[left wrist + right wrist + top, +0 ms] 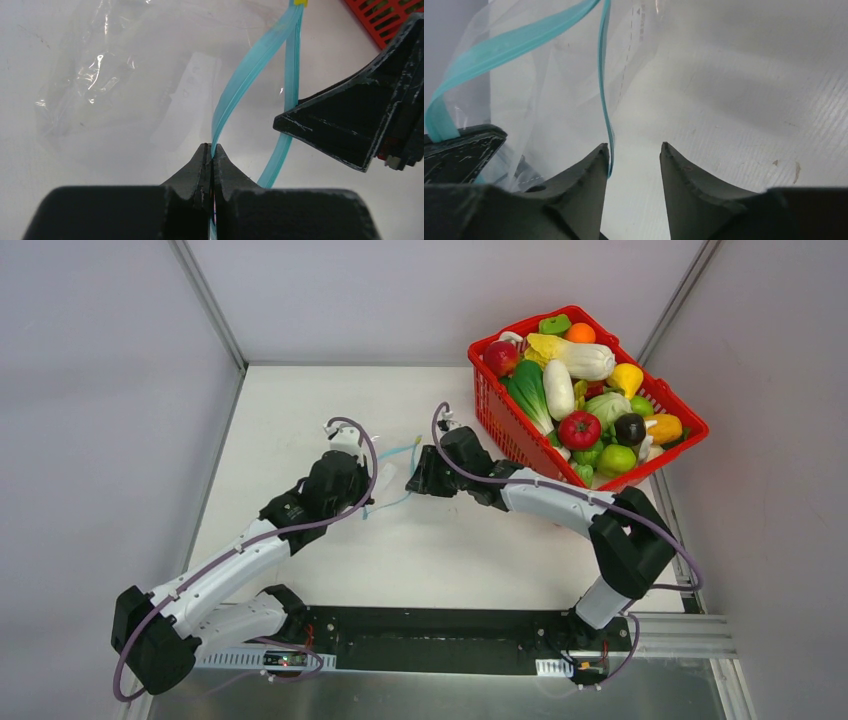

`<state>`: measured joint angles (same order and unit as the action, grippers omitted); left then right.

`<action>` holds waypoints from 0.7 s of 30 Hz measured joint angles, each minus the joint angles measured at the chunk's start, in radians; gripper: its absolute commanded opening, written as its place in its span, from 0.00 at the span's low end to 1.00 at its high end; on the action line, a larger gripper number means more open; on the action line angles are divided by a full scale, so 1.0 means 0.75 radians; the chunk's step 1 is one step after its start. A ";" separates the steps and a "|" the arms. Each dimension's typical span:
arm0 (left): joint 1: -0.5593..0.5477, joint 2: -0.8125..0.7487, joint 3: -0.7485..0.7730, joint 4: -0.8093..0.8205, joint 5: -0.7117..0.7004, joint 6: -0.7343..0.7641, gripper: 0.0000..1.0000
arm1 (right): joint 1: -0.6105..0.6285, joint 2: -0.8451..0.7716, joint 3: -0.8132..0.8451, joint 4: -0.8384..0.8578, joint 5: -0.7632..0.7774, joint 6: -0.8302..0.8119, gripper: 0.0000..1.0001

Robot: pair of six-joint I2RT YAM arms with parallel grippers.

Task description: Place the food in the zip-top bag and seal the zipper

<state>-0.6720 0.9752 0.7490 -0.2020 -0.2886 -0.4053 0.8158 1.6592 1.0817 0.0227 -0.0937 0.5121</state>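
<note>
Clamped left tool (211, 152) tight on one zipper (245, 80) lip, likely to lift bag (100, 75) mouth open | held right tool (634, 150) partly parted beside other lip, gripping nothing | found bag mid-frame on table (430, 550), top view | found food (580, 428) in basket (500, 425), upper right; none bagged

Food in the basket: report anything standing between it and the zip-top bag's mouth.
The right gripper sits directly between the red basket holding the food and the zip-top bag. The mouth is parted: the left gripper pinches one zipper strip, the other bows away. Nothing else visible blocks it.
</note>
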 measured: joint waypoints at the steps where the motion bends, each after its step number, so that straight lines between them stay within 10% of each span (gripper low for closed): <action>1: 0.001 0.002 0.000 0.000 0.000 0.000 0.00 | 0.000 -0.010 0.002 -0.014 -0.008 -0.004 0.55; 21: 0.017 0.044 0.000 0.004 -0.016 -0.040 0.00 | 0.000 -0.576 0.001 -0.207 0.055 -0.186 0.80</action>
<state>-0.6590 1.0080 0.7490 -0.1993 -0.3008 -0.4351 0.8158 1.2274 1.0821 -0.1326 -0.0521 0.3725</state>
